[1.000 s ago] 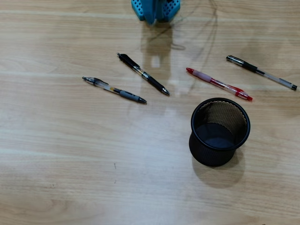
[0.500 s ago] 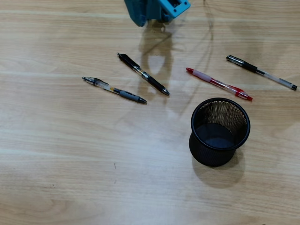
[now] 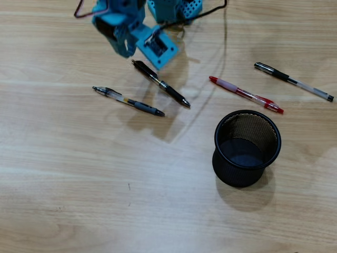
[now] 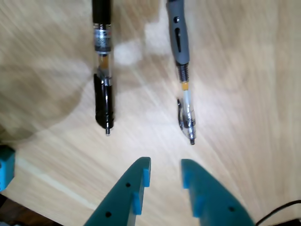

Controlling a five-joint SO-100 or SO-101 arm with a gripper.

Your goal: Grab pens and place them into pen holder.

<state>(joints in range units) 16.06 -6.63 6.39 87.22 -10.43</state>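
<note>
Since half a second ago the blue arm [image 3: 131, 31] has swung further into the overhead view from the far edge, now reaching over the worktop [image 3: 79, 184] toward the far end of the black pen [image 3: 160, 83]; none of the pens or the pen holder [image 3: 246, 147] has shifted. Its upper part is cut off by the frame's far edge, and the fingertips cannot be made out from above. In the wrist view the hand [image 4: 162, 170] hangs above bare wood, its two blue fingers slightly parted with a narrow gap and nothing between them. Just beyond the fingers lie the black pen [image 4: 102, 70] on the left and the grey-and-clear pen [image 4: 182, 70] on the right, both cropped at the top of that view. In the overhead view the red pen [image 3: 246, 95] and the black-capped clear pen [image 3: 293, 81] lie to the right, far of the holder, which stands upright and holds no pens.
</note>
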